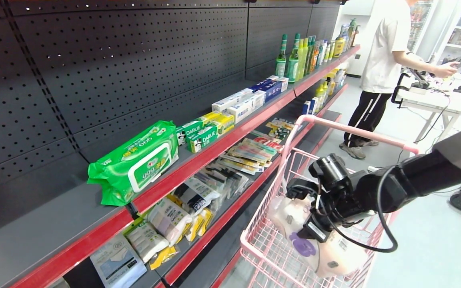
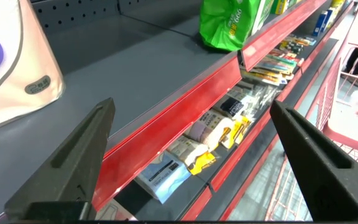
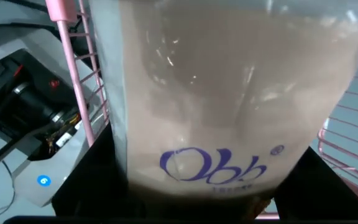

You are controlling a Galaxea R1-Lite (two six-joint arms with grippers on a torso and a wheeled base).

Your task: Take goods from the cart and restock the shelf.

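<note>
The long shelf (image 1: 46, 228) stands beside the pink cart (image 1: 260, 256). Inside the cart, a pale pack (image 1: 336, 256) is squeezed by the right gripper (image 1: 312, 230), whose fingers are mostly hidden. A green pack (image 1: 134, 162) lies near the shelf's front edge. The left gripper (image 2: 191, 106) hangs there, fingers wide apart.

**Soft pack in the pink cart**

A soft cream pack (image 1: 336, 256) with purple print sits tilted inside the pink wire cart (image 1: 263, 260), held by the right gripper (image 1: 312, 230). A green wipes pack (image 1: 134, 162) leans on the grey, red-edged shelf (image 1: 34, 236).
</note>
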